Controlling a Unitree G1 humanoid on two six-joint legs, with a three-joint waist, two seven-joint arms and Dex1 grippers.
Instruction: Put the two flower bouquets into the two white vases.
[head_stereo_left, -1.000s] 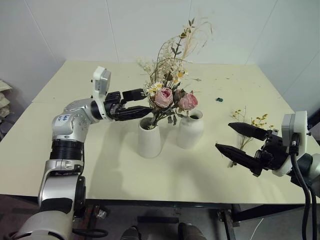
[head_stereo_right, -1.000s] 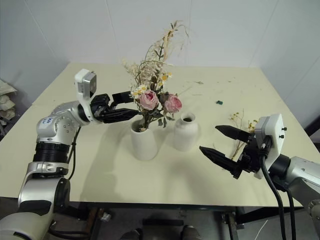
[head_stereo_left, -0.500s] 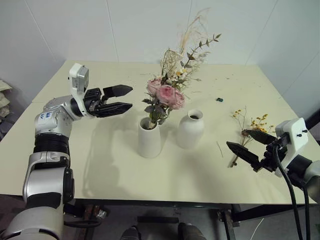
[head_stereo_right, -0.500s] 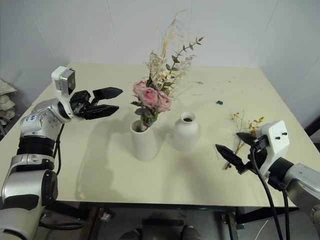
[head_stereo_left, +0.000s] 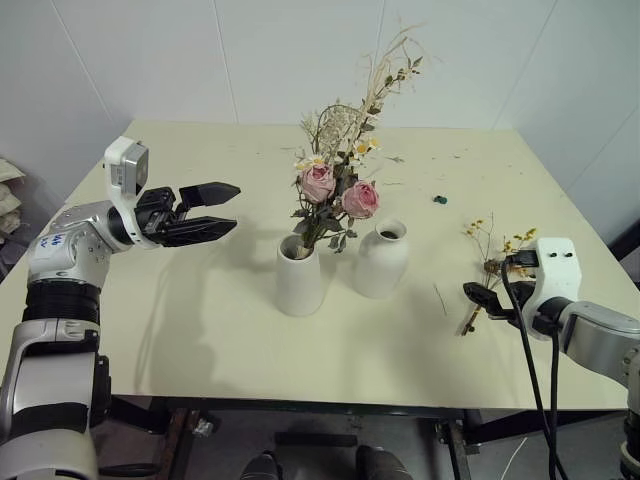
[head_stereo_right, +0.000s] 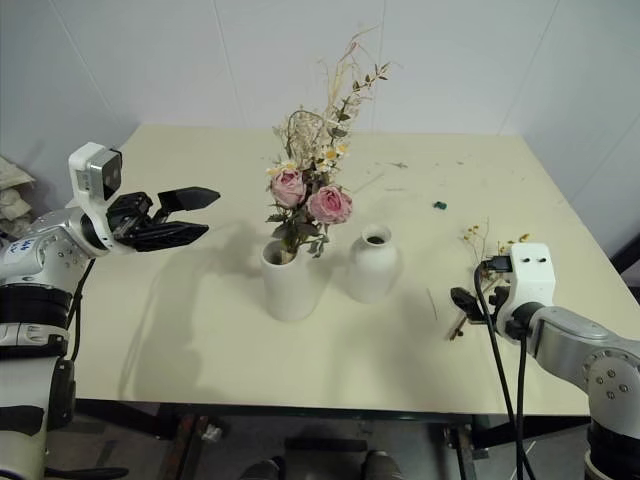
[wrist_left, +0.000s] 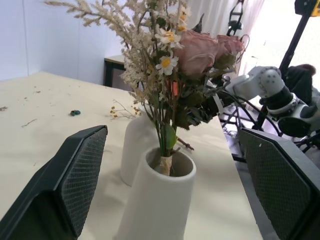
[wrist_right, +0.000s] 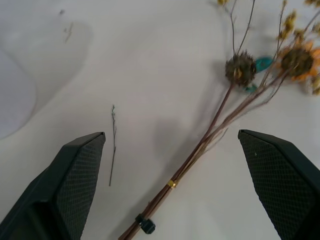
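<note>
While set upright in the cone vase: rose bouquet (head_stereo_left: 335, 170), no gripper touching it.
Cone vase (head_stereo_left: 298, 277): on the table (head_stereo_left: 150, 330), just beside the round vase (head_stereo_left: 381, 259), which holds nothing.
Yellow bouquet (head_stereo_left: 495, 262): flat on the table near its right edge, stems tied with a small band, well apart from both vases.
Loose twig (wrist_right: 113, 145): on the table beside the stems.
Left gripper (head_stereo_left: 207, 212): jaws wide apart, empty, level, aimed toward the roses; drawn back leftward, well clear of the bouquet it stood against a second ago.
Right gripper (head_stereo_left: 488, 298): jaws wide apart, empty, tilted down over the yellow stems; lowered and brought closer to them than a second ago.
</note>
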